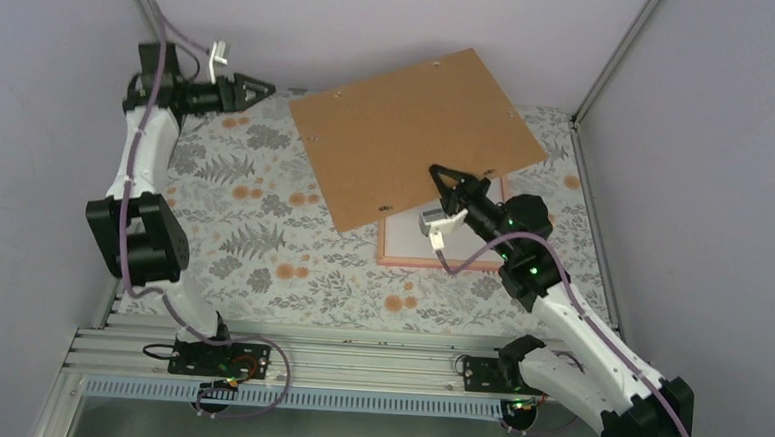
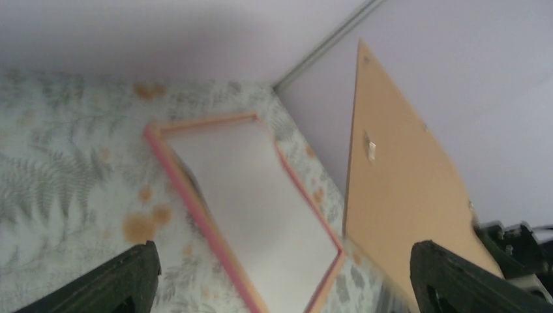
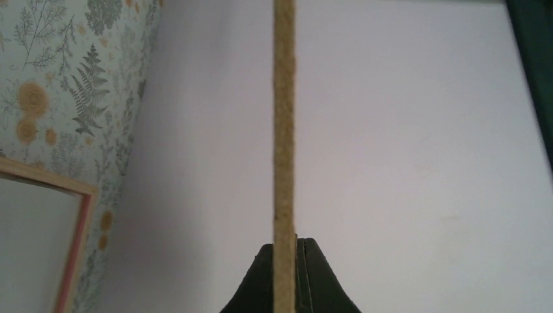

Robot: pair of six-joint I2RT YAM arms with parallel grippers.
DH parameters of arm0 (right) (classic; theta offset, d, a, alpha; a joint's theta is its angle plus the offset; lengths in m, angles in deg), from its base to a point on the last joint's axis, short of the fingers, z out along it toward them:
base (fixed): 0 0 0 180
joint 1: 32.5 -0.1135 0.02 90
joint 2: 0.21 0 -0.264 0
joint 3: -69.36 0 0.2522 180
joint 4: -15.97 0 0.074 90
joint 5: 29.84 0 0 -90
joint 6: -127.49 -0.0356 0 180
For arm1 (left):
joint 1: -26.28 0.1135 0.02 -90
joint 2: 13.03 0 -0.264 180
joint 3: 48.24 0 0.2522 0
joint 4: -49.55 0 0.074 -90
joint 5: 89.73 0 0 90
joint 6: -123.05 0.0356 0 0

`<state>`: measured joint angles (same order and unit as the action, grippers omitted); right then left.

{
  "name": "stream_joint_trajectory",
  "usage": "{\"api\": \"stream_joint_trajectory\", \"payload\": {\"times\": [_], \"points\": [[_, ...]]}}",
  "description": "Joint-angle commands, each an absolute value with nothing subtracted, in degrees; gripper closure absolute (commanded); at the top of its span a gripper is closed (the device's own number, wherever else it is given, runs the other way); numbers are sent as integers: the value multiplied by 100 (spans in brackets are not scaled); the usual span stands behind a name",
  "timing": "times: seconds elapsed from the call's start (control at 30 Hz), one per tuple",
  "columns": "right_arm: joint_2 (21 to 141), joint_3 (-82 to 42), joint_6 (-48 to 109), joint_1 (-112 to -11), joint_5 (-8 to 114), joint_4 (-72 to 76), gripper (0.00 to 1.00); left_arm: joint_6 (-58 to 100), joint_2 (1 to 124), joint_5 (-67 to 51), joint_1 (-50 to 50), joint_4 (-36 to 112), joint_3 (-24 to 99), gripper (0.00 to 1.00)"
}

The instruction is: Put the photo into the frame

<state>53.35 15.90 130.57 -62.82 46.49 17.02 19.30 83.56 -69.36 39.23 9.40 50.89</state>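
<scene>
Cardboard (image 1: 418,135) is pinched by the right pincer (image 1: 436,171) and held tilted over the pink frame (image 1: 401,262), screening part of it from above. The frame is laid flat on the floral tabletop (image 1: 263,232); the left pincer (image 1: 265,88) is spread, well apart.

- Top view: from above, behind both arms, down onto the whole tabletop (image 1: 262,242).
- Left wrist: past the left claw (image 2: 285,248) toward frame (image 2: 199,215) and board (image 2: 398,215) ahead.
- Right wrist: close along the board's edge beyond the right claw (image 3: 285,248); frame left.
</scene>
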Motion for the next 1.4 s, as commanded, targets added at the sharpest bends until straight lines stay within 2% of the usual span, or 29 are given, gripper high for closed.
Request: {"api": "stream_joint_trajectory", "payload": {"times": [0.0, 0.07, 0.13, 0.43, 0.6, 0.93, 1.07, 1.37], "points": [[4447, 2016, 13708, -6334, 3787, 2126, 97, 4600, 9545, -7185, 3879, -2463, 7821, 6], [4020, 2348, 13932, -6336, 3263, 1878, 96, 5694, 9987, -6951, 3880, -3837, 8848, 6], [3743, 2606, 14096, -6358, 2780, 1660, 97, 6114, 9968, -6696, 3889, -4190, 8930, 6], [3259, 2696, 14225, -6390, 2079, 774, 97, 6207, 9170, -7774, 3362, -4199, 6621, 5], [2875, 2833, 14265, -6388, 1856, 394, 97, 6383, 8951, -7926, 2960, -4199, 5682, 8], [2611, 2835, 14328, -6388, 1737, -97, 97, 6590, 8899, -8112, 2165, -4199, 5377, 16], [2573, 2880, 14312, -6390, 1639, -75, 97, 6621, 8927, -8287, 2083, -4199, 5313, 22], [2611, 2893, 14244, -6392, 1708, -48, 97, 6660, 8928, -8595, 1687, -4199, 5221, 47]]}}
